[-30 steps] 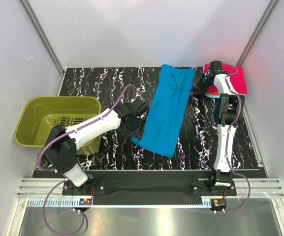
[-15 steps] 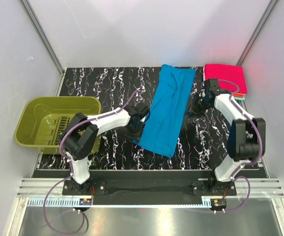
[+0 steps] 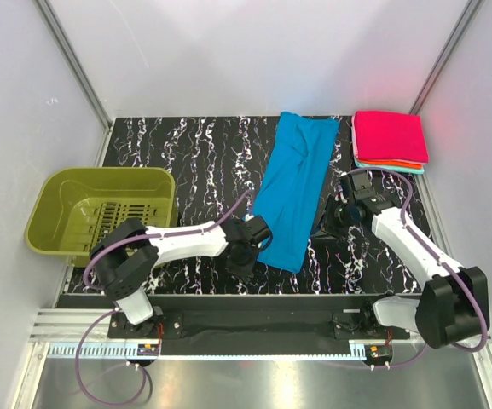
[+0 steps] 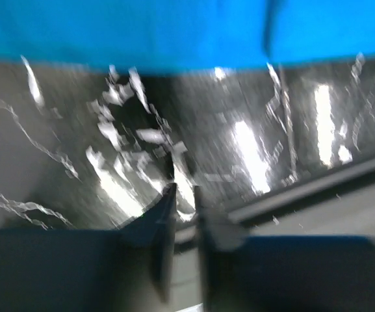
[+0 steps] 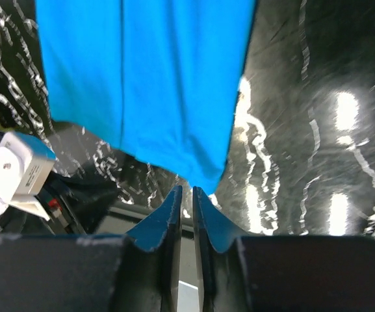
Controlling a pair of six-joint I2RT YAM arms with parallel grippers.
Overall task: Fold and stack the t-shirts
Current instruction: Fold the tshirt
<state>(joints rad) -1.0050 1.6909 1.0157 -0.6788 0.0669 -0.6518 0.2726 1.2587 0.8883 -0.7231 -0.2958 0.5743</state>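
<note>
Left gripper (image 3: 246, 249) is low over the black table (image 3: 186, 145). Its two fingers (image 4: 163, 250) are pressed close, with only a thin crack between them and nothing inside. Just past its tips is the near end of the one blue t-shirt (image 3: 292, 192), which lies in a long strip. The left arm is stretched low toward the shirt.

Right gripper (image 3: 329, 223) has its fingers (image 5: 164, 240) close together too and holds nothing. It is just right of the shirt, and its arm is bent at the elbow.

Far behind it is one pile of three folded shirts: pink t-shirt (image 3: 389, 136) on top, then orange, then light blue. One green basket (image 3: 58, 213) is well left of the left gripper.
</note>
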